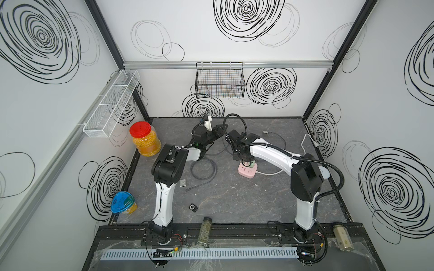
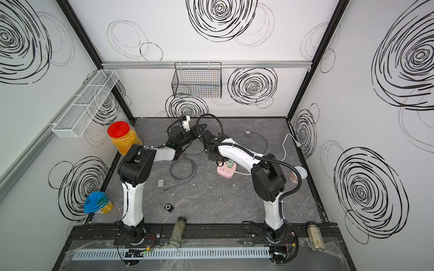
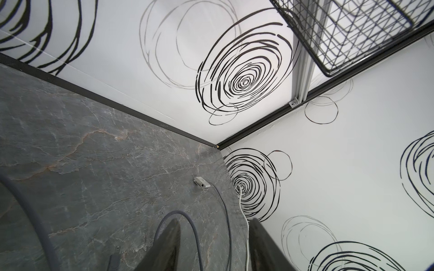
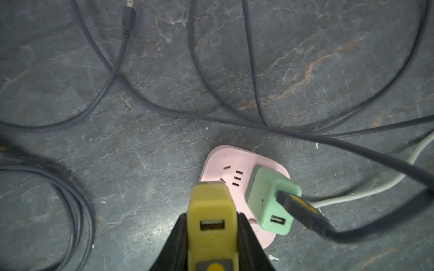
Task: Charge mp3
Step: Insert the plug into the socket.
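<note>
yellow charger between right fingers, near end cut off; prongs barely visible

Twin overhead views, two close wrist views

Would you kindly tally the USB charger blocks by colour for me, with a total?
Yellow plastic USB charger block, gripped by the right gripper: 1
Mint-green plastic USB charger block, seated on the pink rounded power strip: 1
Total: 2
</note>
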You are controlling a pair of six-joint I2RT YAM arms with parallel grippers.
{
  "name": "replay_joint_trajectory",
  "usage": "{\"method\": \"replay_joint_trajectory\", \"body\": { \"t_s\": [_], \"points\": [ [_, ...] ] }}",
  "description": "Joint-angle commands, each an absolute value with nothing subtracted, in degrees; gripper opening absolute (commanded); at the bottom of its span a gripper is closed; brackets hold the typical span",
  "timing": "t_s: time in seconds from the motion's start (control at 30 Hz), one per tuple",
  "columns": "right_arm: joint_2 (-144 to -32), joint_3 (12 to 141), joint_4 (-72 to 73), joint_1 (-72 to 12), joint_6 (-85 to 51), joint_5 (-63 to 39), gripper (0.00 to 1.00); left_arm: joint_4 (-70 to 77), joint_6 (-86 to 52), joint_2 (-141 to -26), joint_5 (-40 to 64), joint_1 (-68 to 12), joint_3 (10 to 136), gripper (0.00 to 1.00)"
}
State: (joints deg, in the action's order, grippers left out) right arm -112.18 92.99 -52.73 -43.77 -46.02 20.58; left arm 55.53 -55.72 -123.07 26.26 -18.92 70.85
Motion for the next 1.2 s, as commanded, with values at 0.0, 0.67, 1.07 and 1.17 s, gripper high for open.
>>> {"method": "replay_joint_trajectory", "body": {
  "t_s": [0.0,0.67,1.07,1.17],
  "points": [
    [-113.3,94.4,-58.6,-44.1,-52.5,24.9,0.0,56.9,-57.0,-121.2,27.9,-18.9,72.6,0.5],
    [-114.3,89.7,-54.9,-43.3,-61.8,29.1,0.0,54.6,-56.7,-121.6,32.1,-18.8,73.7,0.5],
    [-111.8,86.3,-50.1,-43.4,-63.3,32.0,0.0,54.1,-56.3,-122.1,33.0,-18.9,74.2,0.5],
    [-112.1,87.1,-49.1,-43.6,-63.1,32.1,0.0,54.1,-56.3,-122.3,33.3,-18.9,74.3,0.5]
  ]
}}
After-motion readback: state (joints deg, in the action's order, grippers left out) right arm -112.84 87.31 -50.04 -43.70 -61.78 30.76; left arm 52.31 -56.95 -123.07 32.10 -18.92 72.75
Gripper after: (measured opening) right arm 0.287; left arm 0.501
